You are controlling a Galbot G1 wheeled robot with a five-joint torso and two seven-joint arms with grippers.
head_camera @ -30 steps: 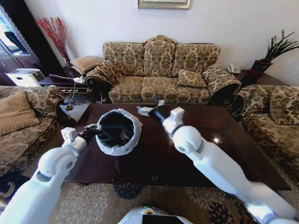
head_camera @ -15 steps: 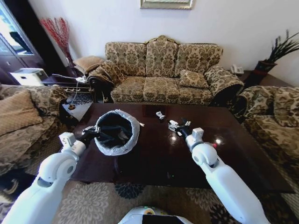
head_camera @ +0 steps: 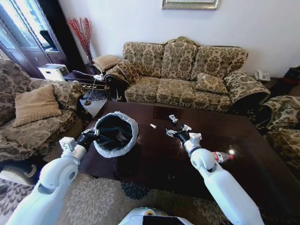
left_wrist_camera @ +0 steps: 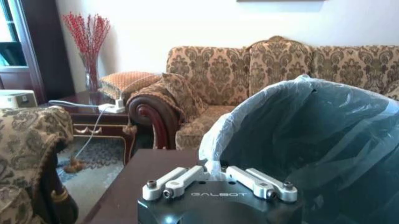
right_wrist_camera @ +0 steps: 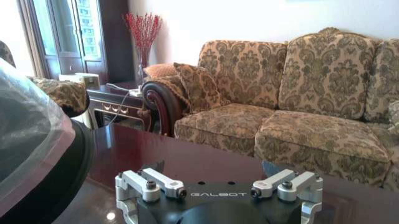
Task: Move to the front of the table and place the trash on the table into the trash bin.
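One trash bin, black with a pale bag over its rim, is tilting above the left part of the table, its mouth facing the robot. The left gripper is clenching its rim. On the tabletop four pieces of trash are lying: three white paper scraps near the middle and one clear bottle to the right. The right gripper is hovering low beside the scraps; its fingers are standing wide open.
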